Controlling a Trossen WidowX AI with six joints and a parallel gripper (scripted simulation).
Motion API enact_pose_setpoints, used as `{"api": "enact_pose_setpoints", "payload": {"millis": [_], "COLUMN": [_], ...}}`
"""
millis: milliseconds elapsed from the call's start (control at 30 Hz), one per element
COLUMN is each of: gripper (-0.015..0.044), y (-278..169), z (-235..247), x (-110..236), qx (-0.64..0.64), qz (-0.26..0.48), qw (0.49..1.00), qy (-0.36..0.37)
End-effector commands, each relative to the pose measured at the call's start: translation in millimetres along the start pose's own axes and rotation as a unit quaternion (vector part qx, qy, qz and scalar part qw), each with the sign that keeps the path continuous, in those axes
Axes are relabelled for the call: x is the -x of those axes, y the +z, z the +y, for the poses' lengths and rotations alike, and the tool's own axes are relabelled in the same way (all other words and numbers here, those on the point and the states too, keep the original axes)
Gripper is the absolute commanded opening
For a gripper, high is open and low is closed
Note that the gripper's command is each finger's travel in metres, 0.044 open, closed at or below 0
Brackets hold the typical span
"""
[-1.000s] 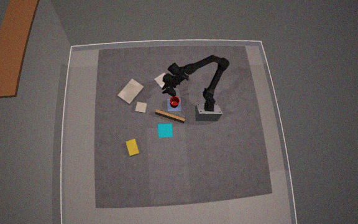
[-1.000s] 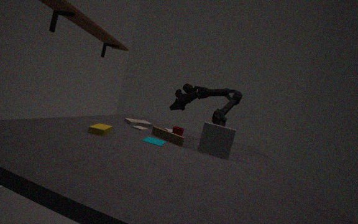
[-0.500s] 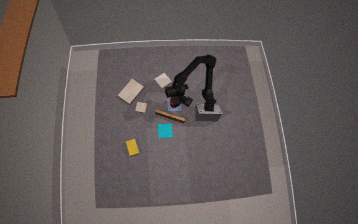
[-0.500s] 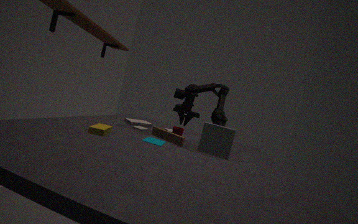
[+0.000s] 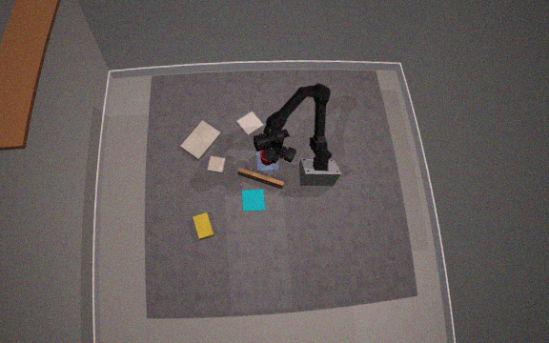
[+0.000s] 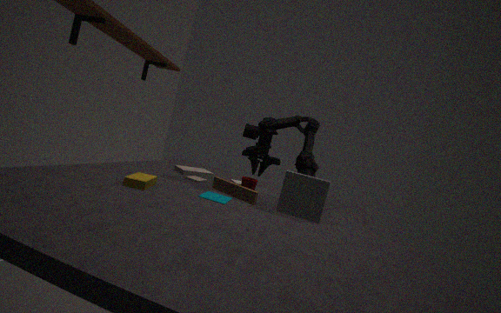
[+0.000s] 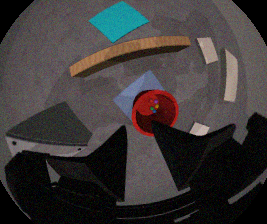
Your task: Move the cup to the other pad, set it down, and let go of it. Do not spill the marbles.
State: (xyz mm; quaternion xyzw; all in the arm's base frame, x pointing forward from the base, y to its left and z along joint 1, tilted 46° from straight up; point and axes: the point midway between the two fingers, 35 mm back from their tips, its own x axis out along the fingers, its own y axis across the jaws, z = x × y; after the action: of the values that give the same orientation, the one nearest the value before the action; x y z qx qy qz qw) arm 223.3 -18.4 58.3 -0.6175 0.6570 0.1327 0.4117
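The red cup (image 5: 263,157) (image 6: 249,183) (image 7: 170,108) stands upright on the blue pad (image 5: 273,167) (image 7: 126,98). Several small coloured marbles (image 7: 154,106) lie inside it in the wrist view. The other pad, cyan (image 5: 254,200) (image 6: 216,197) (image 7: 118,21), is bare. My gripper (image 6: 257,174) (image 7: 138,126) points down, partly open and empty, its fingertips a little above the cup's rim. In the wrist view the right fingertip overlaps the cup's near rim, and the left one is beside it. The arm hides part of the cup in the overhead view.
A low wooden bar (image 5: 260,177) (image 6: 235,190) (image 7: 129,50) stands between the two pads. Pale flat blocks (image 5: 200,139) (image 5: 216,164) (image 5: 250,123) lie beyond the cup. A yellow block (image 5: 203,226) (image 6: 140,180) lies past the cyan pad. A grey box (image 5: 319,179) (image 6: 303,196) is at the arm's base.
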Motion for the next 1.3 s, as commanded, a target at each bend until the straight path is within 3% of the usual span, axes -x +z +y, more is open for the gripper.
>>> {"api": "enact_pose_setpoints", "payload": {"millis": [0,1267], "gripper": [0.0148,0.0148], "y": [-0.2,-2.7], "z": [1.2,2.4], "x": [-7.3,-64.8], "qx": [0.005,0.005], "qz": [0.004,0.007], "qw": [1.0,1.0], "qy": [0.002,0.001]}}
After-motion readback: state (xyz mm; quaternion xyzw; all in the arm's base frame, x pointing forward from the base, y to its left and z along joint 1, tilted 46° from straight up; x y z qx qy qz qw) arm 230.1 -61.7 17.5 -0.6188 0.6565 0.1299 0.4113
